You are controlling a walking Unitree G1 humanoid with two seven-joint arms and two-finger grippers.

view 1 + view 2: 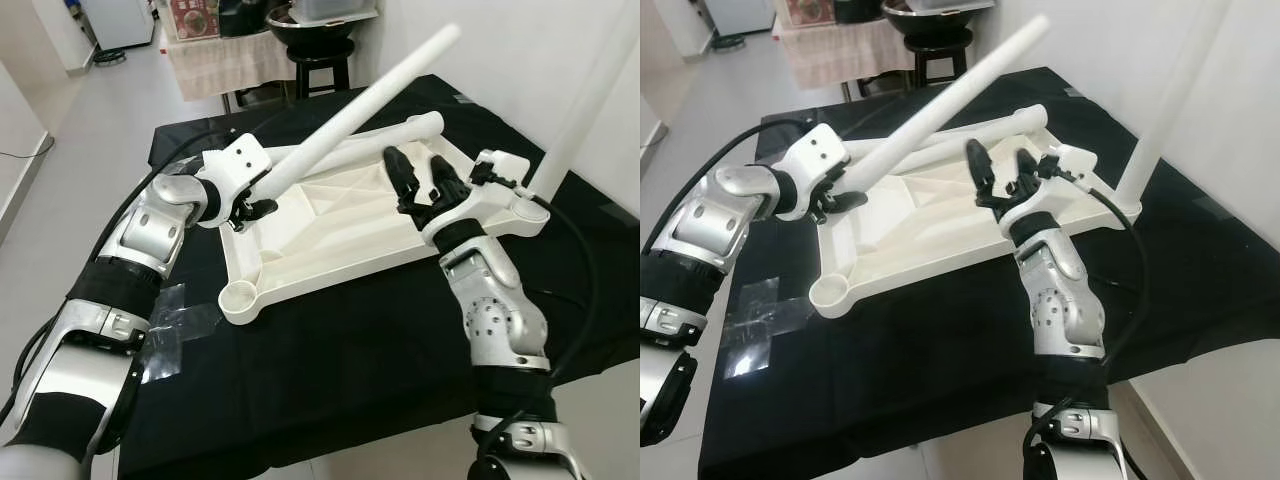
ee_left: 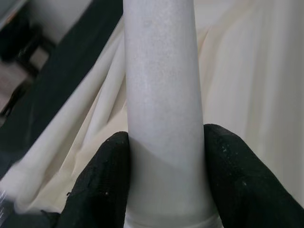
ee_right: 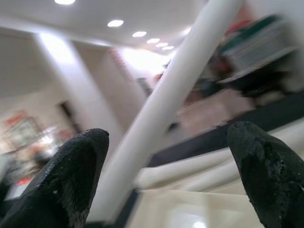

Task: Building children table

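While left gripper clamps leg, stool behind

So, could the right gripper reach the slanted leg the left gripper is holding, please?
Probably yes: the right gripper is open above the tabletop, with the leg just ahead and nothing between. The left gripper grips its lower end.

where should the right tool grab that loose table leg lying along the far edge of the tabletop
Probably at mid-shaft of the lying leg, coming from above with fingers straddling it: the round tube lies flat. The right tool hovers open nearby; the left tool's tilted leg crosses its other end.
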